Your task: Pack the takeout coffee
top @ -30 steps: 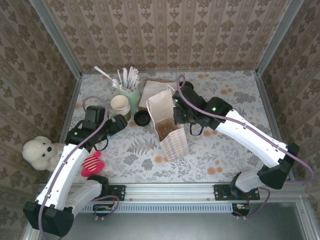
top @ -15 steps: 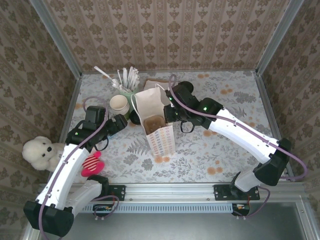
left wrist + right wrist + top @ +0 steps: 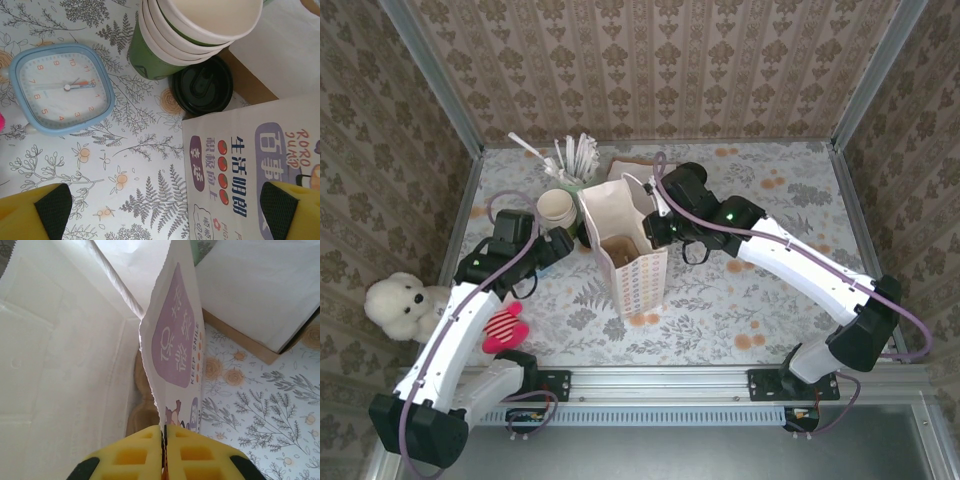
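top view. right arm (image 3: 800,265) runs from its base at 5 o'clock toward 10 o'clock, with the wrist bent down at the rim of the paper bag (image 3: 632,262). right gripper (image 3: 163,435): yellow pads pressed together on the bag's upper edge, the printed wall pinched between them. the bag stands upright with its mouth open. left arm (image 3: 460,320) stretches from 7 o'clock toward 1 o'clock. left gripper (image 3: 556,247) is spread wide and holds nothing, its fingers (image 3: 35,210) apart over the table (image 3: 770,300) and the bag's side. a loose black lid lies flat on the table, at the bag's 10 o'clock, just beside the stack of cups (image 3: 195,30). a blue clock (image 3: 62,90) lies at the lid's 9 o'clock.
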You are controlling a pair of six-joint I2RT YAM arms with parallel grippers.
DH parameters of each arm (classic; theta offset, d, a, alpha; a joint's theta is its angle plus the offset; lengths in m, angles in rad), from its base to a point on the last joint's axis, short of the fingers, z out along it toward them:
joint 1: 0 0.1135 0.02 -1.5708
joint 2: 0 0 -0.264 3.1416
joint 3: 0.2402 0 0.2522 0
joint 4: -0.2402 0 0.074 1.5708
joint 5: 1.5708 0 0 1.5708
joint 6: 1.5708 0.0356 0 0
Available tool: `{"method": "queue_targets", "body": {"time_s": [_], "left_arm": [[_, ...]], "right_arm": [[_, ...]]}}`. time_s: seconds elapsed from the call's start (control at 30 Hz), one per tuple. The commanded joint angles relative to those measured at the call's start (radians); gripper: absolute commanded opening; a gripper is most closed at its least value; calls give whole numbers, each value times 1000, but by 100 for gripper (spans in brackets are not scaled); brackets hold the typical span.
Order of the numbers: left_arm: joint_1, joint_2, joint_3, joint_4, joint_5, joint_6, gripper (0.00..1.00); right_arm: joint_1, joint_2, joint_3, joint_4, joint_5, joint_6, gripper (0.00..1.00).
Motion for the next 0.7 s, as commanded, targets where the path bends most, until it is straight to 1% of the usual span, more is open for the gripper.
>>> {"method": "queue_targets", "body": {"time_s": [0.0, 0.03, 0.1, 0.13, 0.27, 0.37, 0.43, 0.57, 0.63, 0.67], "left_arm": [[-4, 15, 38, 11, -12, -4, 100], [-4, 19, 40, 14, -10, -4, 100], [-4, 30, 44, 17, -10, -4, 100], [-5, 33, 47, 20, -9, -1, 100], [-4, 37, 55, 23, -8, -2, 100], [-2, 31, 53, 21, -15, -1, 100], [-4, 29, 54, 15, -19, -1, 100], [-4, 22, 54, 10, -36, 2, 100], [-4, 21, 56, 10, -44, 6, 100], [-3, 23, 57, 10, -48, 9, 100]], "right_arm": [[-18, -33, 15, -39, -18, -52, 16], [-23, -36, 14, -37, -24, -64, 16], [-34, -36, 18, -29, -48, -98, 8], [-38, -34, 22, -27, -55, -111, 7], [-54, -12, 44, -30, -98, -157, 7], [-57, 5, 65, -47, -102, -174, 8], [-58, 4, 72, -51, -101, -178, 14], [-67, -25, 84, -72, -102, -189, 37], [-79, -46, 81, -84, -139, -213, 47], [-84, -58, 72, -87, -160, -228, 53]]}}
